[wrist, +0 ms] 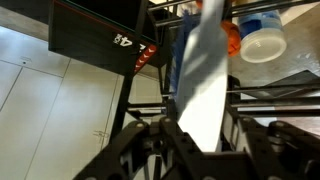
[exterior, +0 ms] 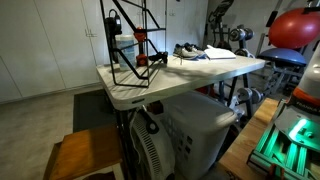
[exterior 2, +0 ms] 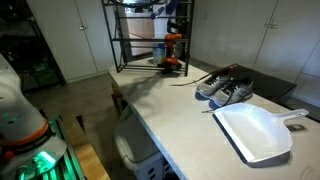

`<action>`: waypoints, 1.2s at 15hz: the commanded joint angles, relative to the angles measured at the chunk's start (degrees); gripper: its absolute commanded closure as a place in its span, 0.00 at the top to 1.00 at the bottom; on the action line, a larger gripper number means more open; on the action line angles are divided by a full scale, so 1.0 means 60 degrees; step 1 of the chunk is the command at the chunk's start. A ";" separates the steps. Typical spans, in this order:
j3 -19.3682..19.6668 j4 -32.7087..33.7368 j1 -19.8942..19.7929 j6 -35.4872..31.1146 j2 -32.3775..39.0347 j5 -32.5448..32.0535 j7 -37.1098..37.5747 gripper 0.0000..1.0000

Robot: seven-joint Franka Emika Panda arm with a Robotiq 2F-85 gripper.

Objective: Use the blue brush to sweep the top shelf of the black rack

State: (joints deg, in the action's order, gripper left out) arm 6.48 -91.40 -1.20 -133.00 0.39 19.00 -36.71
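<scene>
In the wrist view my gripper (wrist: pixel 200 135) is shut on the blue brush (wrist: pixel 200 70). The brush is a flat, pale blue-white strip that runs up from between the fingers. Thin wires of the black rack (wrist: pixel 130 95) stand close around it, so the brush reaches in among the bars. The rack is the tall wire frame at one end of the table in both exterior views (exterior: pixel 130 45) (exterior 2: pixel 140 40). In those views my gripper is out of the picture.
An orange piece (wrist: pixel 232 40) and a white round container (wrist: pixel 262 42) sit in the rack just beside the brush. Grey-and-white shoes (exterior 2: pixel 225 88) and a white dustpan (exterior 2: pixel 255 130) lie on the white table (exterior 2: pixel 180 120). A black panel lies beyond the rack.
</scene>
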 commanded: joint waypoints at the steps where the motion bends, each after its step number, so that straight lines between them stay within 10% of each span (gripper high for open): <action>1: -0.0336 0.0075 -0.0072 0.0947 -0.0175 0.0443 -0.0837 0.19; 18: -0.1254 -0.0057 0.0951 0.4241 -0.0994 0.0535 -0.3485 0.19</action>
State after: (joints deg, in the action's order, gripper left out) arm -0.48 -91.40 3.44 -110.67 -5.09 20.86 -53.41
